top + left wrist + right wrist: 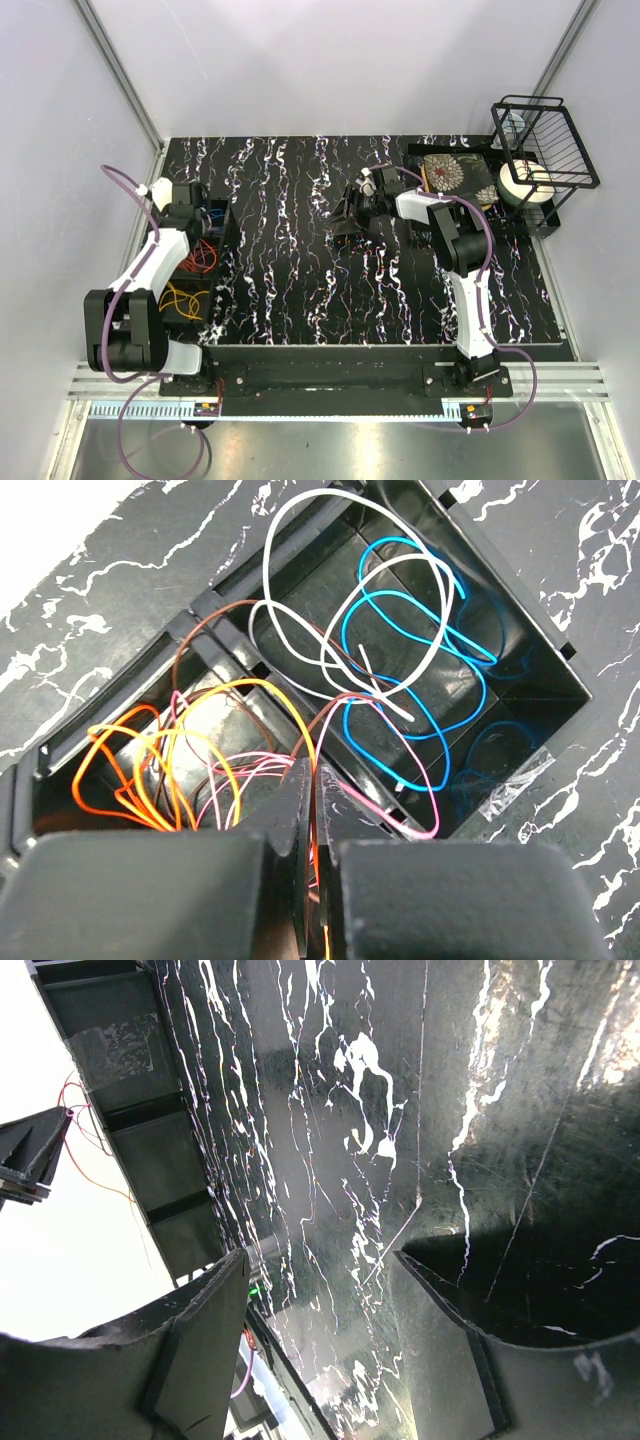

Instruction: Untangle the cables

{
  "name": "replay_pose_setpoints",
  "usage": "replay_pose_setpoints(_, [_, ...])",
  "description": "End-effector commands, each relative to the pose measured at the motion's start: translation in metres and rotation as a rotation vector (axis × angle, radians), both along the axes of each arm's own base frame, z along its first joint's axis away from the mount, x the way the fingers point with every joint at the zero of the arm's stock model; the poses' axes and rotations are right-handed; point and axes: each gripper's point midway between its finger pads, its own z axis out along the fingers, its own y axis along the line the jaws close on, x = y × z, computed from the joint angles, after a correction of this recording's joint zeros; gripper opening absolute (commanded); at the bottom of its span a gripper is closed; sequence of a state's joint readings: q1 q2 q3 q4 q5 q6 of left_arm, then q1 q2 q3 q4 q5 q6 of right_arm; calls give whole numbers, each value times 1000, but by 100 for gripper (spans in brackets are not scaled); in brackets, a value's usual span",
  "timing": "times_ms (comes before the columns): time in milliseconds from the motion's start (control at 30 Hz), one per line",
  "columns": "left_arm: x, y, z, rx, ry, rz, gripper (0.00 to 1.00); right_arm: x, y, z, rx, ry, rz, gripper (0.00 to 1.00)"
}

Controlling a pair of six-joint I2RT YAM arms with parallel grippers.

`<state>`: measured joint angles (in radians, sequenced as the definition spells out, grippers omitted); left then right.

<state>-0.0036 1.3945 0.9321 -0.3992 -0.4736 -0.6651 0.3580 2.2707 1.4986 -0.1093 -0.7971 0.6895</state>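
Note:
The cables lie in a black divided bin [222, 250] at the table's left. In the left wrist view a white loop [275, 600] and a blue loop [470, 695] fill the right compartment. Orange [100, 770], yellow [215, 755], pink [425, 815] and brown [185, 660] wires tangle in the left one and cross the divider. My left gripper [309, 780] is low over the bin [200, 215], shut on a thin orange-brown wire that runs between its fingers. My right gripper [352, 212] hovers over the table's middle, open and empty [320, 1260].
A black wire basket [545, 140] stands at the back right, with a white roll [525, 185] and a flower-patterned square [450, 172] beside it. The right wrist view shows the bin's side [140, 1110] and red wires [85, 1135] far off.

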Motion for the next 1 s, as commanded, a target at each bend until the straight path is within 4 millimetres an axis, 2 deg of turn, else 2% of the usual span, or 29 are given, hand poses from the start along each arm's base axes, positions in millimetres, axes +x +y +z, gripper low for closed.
replay_pose_setpoints(0, [-6, 8, 17, 31, -64, 35, 0, -16, -11, -56, -151, 70, -11, 66])
replay_pose_setpoints(100, [-19, 13, 16, 48, -57, 59, 0, -16, -12, -56, -152, 72, -13, 66])
replay_pose_setpoints(200, [-35, 15, 6, 56, -41, 78, 0, -16, -12, -55, -151, 73, -12, 66])
replay_pose_setpoints(367, [-52, 22, -21, 53, 5, 114, 0, -17, -12, -55, -150, 72, -10, 66])
replay_pose_setpoints(433, [-54, 22, -31, 37, 22, 114, 0, -17, -12, -55, -150, 71, -10, 66])
replay_pose_setpoints(467, [-51, 21, -34, 29, 16, 108, 2, -16, -12, -55, -150, 71, -12, 66])
replay_pose_setpoints(500, [-51, 19, -39, 15, 26, 99, 17, -17, -12, -54, -150, 69, -10, 66])
replay_pose_setpoints(567, [-49, 17, -39, 8, 19, 89, 32, -16, -12, -55, -150, 69, -9, 66])
replay_pose_setpoints(633, [-48, 16, -31, 2, -14, 84, 42, -16, -11, -54, -150, 68, -9, 66])
replay_pose_setpoints(833, [-58, 17, 19, 5, -128, 87, 55, -18, -11, -56, -150, 75, -8, 66])
replay_pose_setpoints(967, [-64, 13, 49, -8, -196, 74, 76, -17, -10, -54, -149, 72, -6, 66])
